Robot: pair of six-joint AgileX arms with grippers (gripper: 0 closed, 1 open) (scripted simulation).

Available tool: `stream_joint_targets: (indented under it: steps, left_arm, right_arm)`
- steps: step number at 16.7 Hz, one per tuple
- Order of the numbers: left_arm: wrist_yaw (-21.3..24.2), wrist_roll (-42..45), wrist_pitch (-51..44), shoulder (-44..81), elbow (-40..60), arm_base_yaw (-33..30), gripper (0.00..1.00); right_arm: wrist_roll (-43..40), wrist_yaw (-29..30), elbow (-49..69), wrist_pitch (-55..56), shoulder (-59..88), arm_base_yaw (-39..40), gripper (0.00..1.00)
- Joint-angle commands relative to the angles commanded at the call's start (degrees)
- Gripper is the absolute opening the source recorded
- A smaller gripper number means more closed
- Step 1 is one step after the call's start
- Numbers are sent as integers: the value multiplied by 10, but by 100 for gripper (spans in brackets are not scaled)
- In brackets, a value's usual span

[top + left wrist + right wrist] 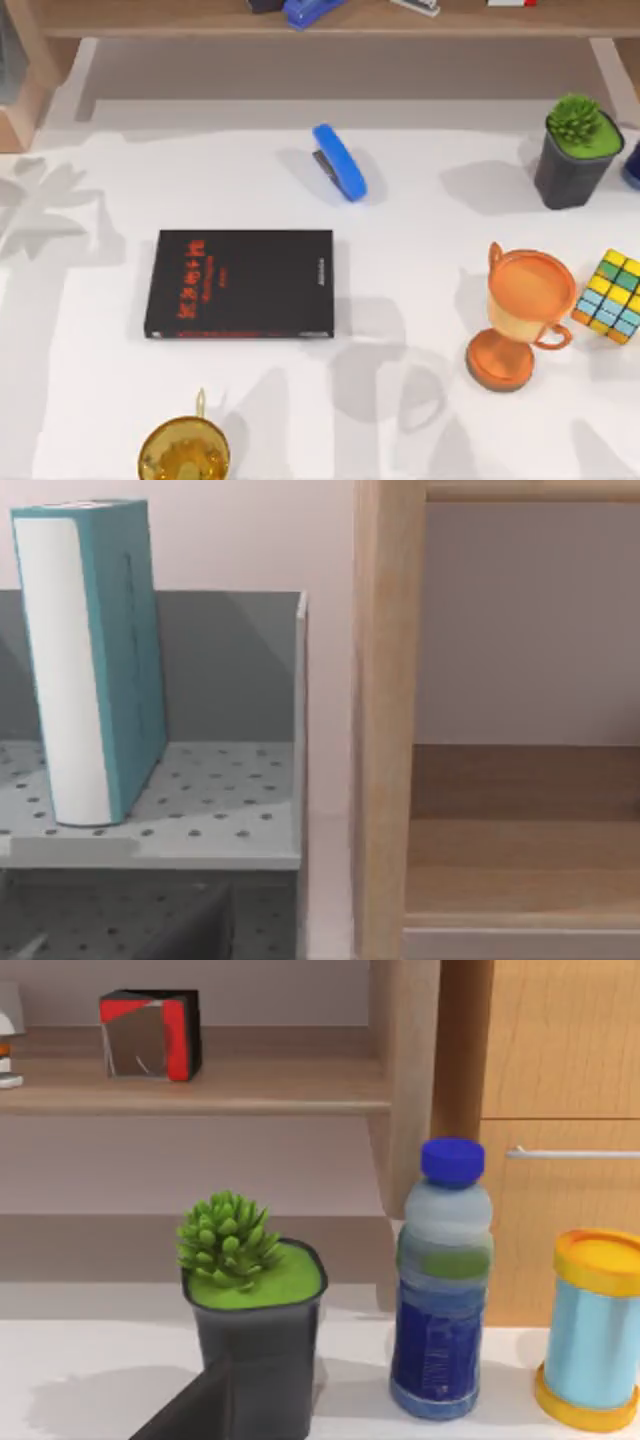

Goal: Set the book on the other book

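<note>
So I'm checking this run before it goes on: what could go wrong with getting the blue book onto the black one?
The blue book stands upright on a perforated grey shelf beside its end wall; a clumsy grab could tip it over. The black book lies flat on the table with a blue stapler behind it and a gold cup in front, either of which a low carry might knock.

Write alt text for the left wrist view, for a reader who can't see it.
A thick light blue book with a white page edge stands upright on a grey perforated metal shelf, near the shelf's raised end wall. Beside the rack rises a light wooden post, with a wooden shelf compartment beyond it against a pale wall.
</note>
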Motion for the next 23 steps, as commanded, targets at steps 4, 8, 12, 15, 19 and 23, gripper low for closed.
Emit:
stream_joint_targets:
  steps: [4, 8, 12, 15, 19, 23]
  left_arm:
    - [52, 0, 67, 255, 165, 47, 100]
    - [101, 0, 129, 491, 319, 91, 100]
    - [139, 0, 180, 668, 442, 126, 100]
    - [158, 0, 205, 747, 503, 143, 100]
    - [166, 0, 214, 775, 526, 150, 100]
    - [164, 0, 212, 775, 525, 147, 100]
  right_arm:
    - [0, 0, 0, 0, 0, 0, 100]
    - [0, 0, 0, 0, 0, 0, 100]
    - [0, 0, 0, 0, 0, 0, 100]
    - [0, 0, 0, 0, 0, 0, 100]
    - [0, 0, 0, 0, 0, 0, 100]
    - [0, 0, 0, 0, 0, 0, 100]
